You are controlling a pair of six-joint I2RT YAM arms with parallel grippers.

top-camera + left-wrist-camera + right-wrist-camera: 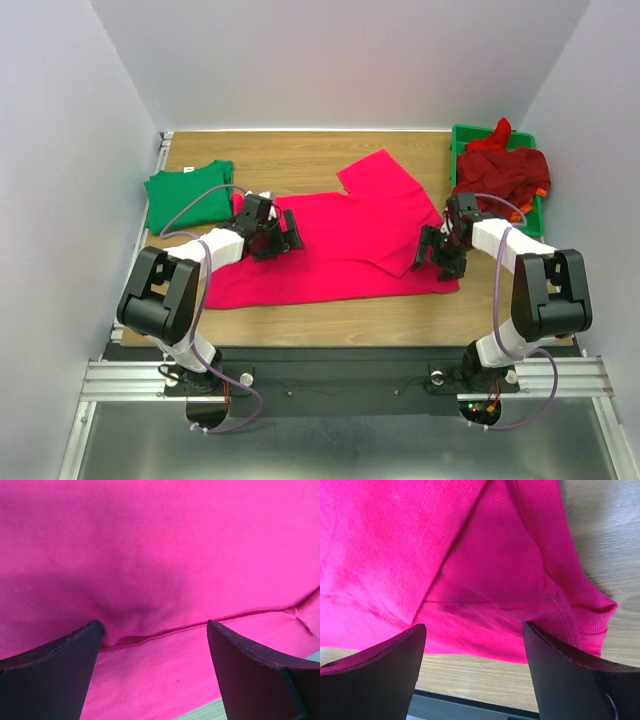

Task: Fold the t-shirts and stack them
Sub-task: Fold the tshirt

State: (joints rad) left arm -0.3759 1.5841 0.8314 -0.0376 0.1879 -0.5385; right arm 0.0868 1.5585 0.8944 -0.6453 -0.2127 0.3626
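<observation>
**A:** What are the two pincers doing?

**B:** The left pincer [155, 630] is wide open and grips nothing. Its dark fingers [50, 670] are spread low over a bright pink-red t-shirt [340, 250]. A stitched hem runs across the gap between them, and the cloth puckers at the tip of one finger. The right pincer [475, 630] is also open and empty. It hangs over the shirt's right end, where one layer of cloth lies folded over another and a cuffed corner sticks out onto bare wood.

**A:** How does that shirt lie?

**B:** It is spread lengthwise across the middle of the wooden table [300, 150], mostly flat. One short sleeve points toward the far wall. Near the right end, a flap is turned over onto the body. The shirt's long lower edge runs close to the near edge of the table. The left pincer sits over its left part and the right pincer over its right end.

**A:** Are there other shirts?

**B:** A green t-shirt [188, 195] lies folded into a neat square at the far left of the table, just beside the pink-red shirt.

**A:** And any containers?

**B:** A green plastic tray [466, 135] sits in the far right corner. It holds a rumpled heap of dark red shirts [500, 170], with a little orange cloth [541, 190] showing at the edge. The heap spills over the tray's right rim.
</observation>
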